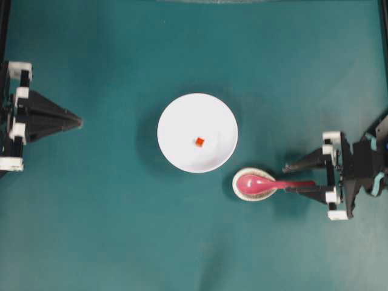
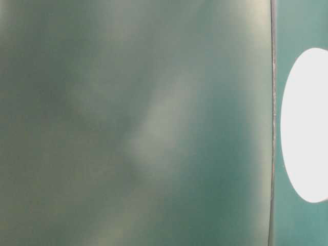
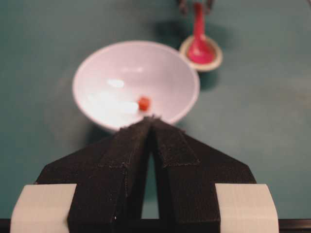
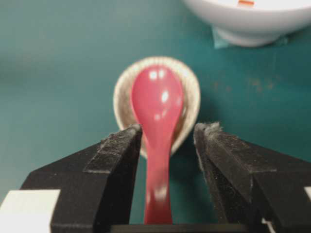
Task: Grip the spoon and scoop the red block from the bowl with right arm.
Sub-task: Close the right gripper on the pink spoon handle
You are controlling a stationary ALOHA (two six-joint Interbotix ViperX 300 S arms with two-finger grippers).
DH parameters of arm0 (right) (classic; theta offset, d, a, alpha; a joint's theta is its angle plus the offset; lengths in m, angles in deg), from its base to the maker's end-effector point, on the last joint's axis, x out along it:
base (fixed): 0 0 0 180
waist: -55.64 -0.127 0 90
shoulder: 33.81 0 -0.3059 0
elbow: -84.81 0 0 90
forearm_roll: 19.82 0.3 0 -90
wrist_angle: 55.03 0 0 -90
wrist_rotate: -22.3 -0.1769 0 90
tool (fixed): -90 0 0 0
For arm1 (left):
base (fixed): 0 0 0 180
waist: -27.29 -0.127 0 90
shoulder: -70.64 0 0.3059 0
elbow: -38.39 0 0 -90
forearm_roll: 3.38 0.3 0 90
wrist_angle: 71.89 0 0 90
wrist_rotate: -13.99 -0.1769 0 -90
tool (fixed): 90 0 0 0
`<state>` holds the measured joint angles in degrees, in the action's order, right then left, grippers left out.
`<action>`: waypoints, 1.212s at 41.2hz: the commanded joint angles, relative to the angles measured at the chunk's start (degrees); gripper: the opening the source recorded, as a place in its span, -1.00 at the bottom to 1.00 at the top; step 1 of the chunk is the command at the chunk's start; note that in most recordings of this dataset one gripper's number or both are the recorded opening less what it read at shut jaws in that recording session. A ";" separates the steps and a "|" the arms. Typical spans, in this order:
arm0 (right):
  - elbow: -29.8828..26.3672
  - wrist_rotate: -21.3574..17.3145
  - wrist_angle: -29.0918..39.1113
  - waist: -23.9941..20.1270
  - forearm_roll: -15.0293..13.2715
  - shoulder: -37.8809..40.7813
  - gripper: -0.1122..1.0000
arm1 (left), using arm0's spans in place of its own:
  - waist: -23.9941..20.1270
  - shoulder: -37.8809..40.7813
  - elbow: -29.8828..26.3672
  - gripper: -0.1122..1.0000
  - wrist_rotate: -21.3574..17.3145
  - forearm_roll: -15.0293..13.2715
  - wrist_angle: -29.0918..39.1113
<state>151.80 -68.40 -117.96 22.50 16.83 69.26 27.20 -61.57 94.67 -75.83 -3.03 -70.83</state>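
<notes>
Your right end effector (image 1: pixel 290 177) sat at the right of the overhead view with its fingers spread wide, one on each side of the spoon (image 1: pixel 267 183) handle. In the right wrist view the two black fingers (image 4: pixel 116 155) flanked the pink handle with a gap showing on both sides, so nothing was pinched there. The spoon's scoop lay in the small speckled spoon rest (image 1: pixel 242 191), handle pointing out toward your right arm (image 1: pixel 357 173). That rest sat just beside the bowl (image 1: pixel 182 121), at its lower right in the overhead view, on the green tabletop (image 1: pixel 91 230). The red block (image 1: pixel 199 142) lay inside the bowl, near the middle of its floor, apart from the spoon. Over on the left, your left end effector (image 1: pixel 79 123) had its fingers pressed together into a point, holding nothing, aimed toward the bowl and well apart from it. From the left wrist view you could see the block past those closed tips. The table-level view was a green blur with a white oval at its right edge.
</notes>
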 commanded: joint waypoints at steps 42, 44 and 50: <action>-1.58 4.39 1.49 -1.76 0.53 4.48 0.16 | 0.00 0.53 -1.49 -0.73 -0.18 0.00 -0.26; -1.58 4.83 1.49 -1.76 0.53 4.57 0.14 | 0.09 0.62 -1.49 -0.73 -0.18 0.09 -0.18; -1.58 5.27 1.49 -1.76 0.53 4.57 0.10 | 0.09 0.70 -1.49 -0.73 -0.18 0.09 -0.26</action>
<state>150.57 -63.21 -116.20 21.01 17.54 74.18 27.20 -61.39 94.67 -75.92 -3.12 -70.83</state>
